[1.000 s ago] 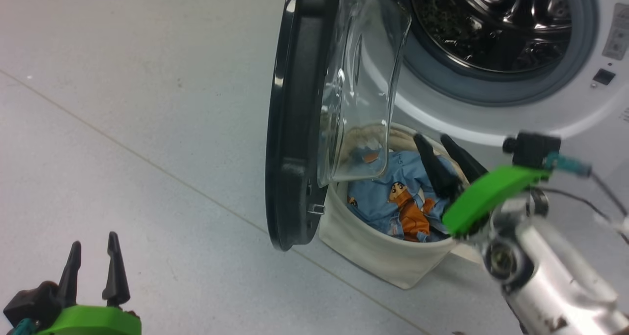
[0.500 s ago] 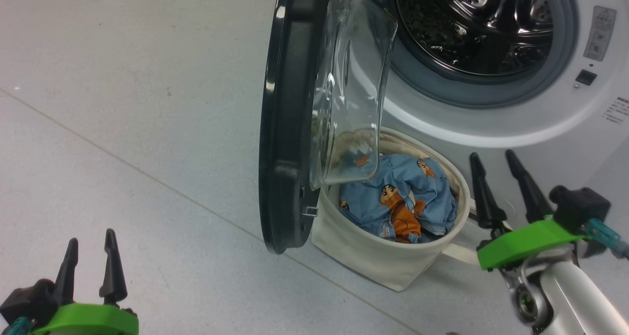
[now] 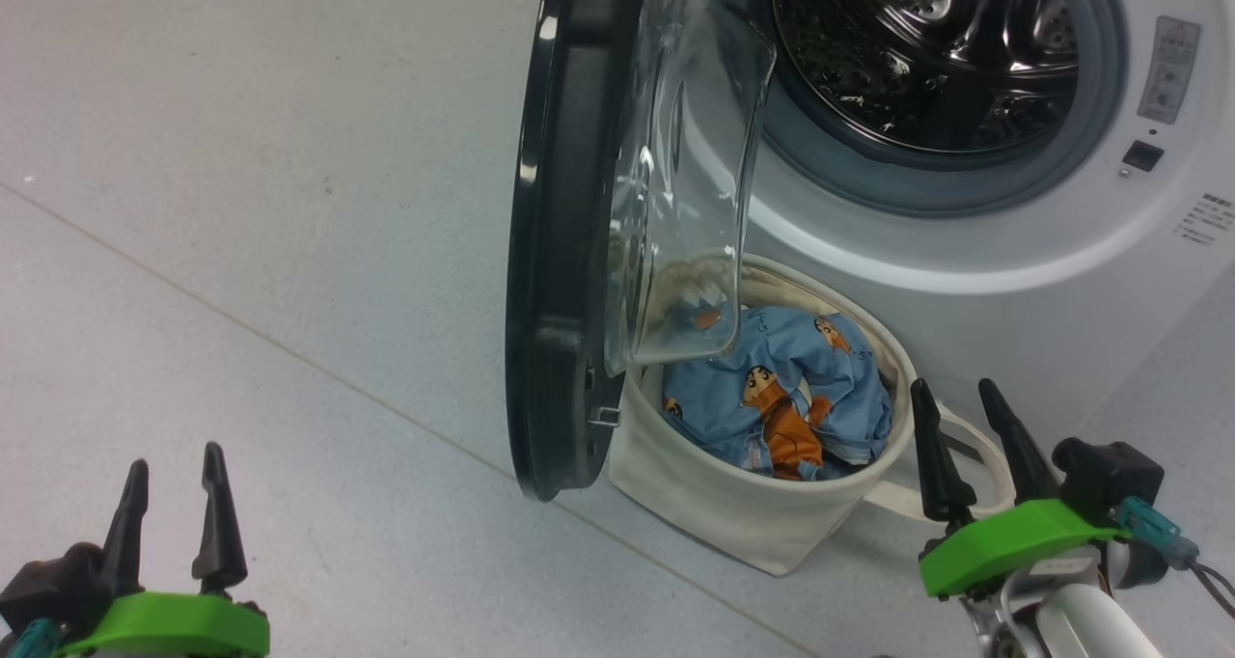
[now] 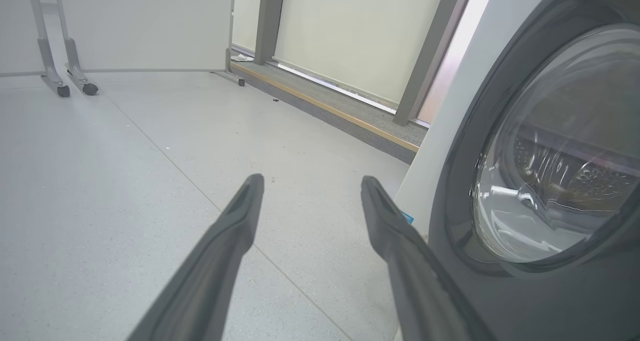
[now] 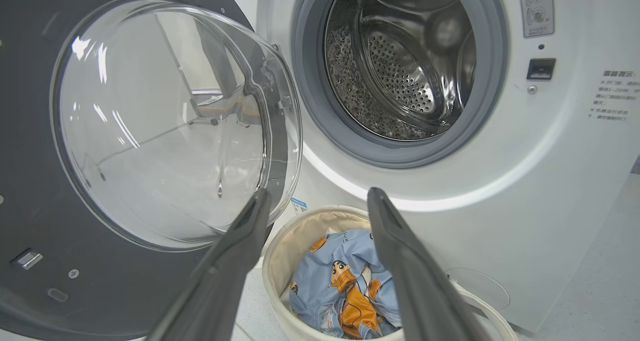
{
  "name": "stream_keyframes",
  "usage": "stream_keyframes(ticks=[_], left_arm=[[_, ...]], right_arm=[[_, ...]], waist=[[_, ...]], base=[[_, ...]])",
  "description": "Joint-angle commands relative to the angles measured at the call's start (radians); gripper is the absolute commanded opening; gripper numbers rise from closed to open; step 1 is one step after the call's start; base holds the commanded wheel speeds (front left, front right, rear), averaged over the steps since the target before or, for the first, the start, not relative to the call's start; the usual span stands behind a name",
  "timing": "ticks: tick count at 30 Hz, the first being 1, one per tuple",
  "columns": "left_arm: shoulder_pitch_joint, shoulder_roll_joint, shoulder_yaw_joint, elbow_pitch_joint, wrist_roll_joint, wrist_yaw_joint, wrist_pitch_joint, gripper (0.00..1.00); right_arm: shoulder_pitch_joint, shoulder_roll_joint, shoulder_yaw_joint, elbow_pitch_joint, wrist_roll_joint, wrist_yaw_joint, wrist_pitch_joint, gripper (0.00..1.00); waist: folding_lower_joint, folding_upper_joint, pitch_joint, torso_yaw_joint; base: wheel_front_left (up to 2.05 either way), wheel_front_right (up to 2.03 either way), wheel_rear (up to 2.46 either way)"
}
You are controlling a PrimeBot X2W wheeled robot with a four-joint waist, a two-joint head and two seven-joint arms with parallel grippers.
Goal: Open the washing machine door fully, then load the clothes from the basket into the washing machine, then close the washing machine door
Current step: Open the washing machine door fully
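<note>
Head view: The washing machine door [image 3: 555, 253] stands swung out from the washing machine [image 3: 1023, 253], its black rim edge-on to us and its lower edge hanging close over the floor [image 3: 241, 205]. Its clear glass bowl juts toward the drum [image 3: 926, 50] and overhangs the left rim of the basket [image 3: 743, 513]. The basket sits on the floor close against the machine's white front, below the grey seal. The clothes [image 3: 782, 402], blue with orange figures, lie bunched inside it, under the rim line. Our left gripper [image 3: 175, 457] hovers at lower left, jaws parted and empty, with a broad stretch of floor between it and the door's edge. Our right gripper [image 3: 951, 385] hangs just right of the basket, beside its looped handle [image 3: 979, 436], jaws likewise parted and holding nothing.

Left wrist view: Our left fingers spread over grey floor that runs open to a wheeled white panel [image 4: 140, 26] and a window wall far off. The door's outer face rises along the right side, its dark rim behind the right-hand finger.

Right wrist view: Our right fingers stand apart and frame the basket and clothes below them. The door's inner face lies to the left, the lip of the glass bowl near the left fingertip. The drum mouth gapes above the basket, and the white front panel curves between the two.
</note>
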Motion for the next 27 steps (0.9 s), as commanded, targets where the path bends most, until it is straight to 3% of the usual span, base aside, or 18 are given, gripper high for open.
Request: stream_keyframes(ticks=[1,19,20,21,27], left_arm=[[-0.030,0.017,0.028,-0.034,0.015,-0.006,-0.005,1.00],[-0.040,0.011,0.017,-0.019,0.007,-0.006,-0.005,1.00],[-0.042,0.012,0.014,-0.020,0.004,-0.006,-0.005,0.44],[-0.044,0.012,0.010,-0.021,-0.003,-0.006,-0.005,0.00],[-0.068,0.006,-0.042,-0.153,-0.032,-0.006,-0.005,0.00]], right_arm=[[-0.032,-0.005,0.011,-0.025,-0.010,0.000,-0.012,1.00],[-0.045,0.016,0.016,-0.008,-0.006,0.000,-0.012,1.00],[-0.047,0.017,0.016,-0.007,-0.006,0.000,-0.012,1.00],[-0.049,0.017,0.015,-0.006,-0.006,0.000,-0.012,1.00],[-0.053,0.024,0.020,-0.002,-0.003,0.000,-0.012,1.00]], waist=[[0.0000,-0.0001,0.000,-0.001],[0.0000,-0.0001,0.006,-0.018],[0.0000,-0.0001,0.008,-0.019],[0.0000,-0.0001,0.009,-0.020],[0.0000,-0.0001,0.009,-0.023]], base=[[0.00,0.00,0.00],[0.00,0.00,0.00],[0.00,0.00,0.00],[0.00,0.00,0.00],[0.00,0.00,0.00]])
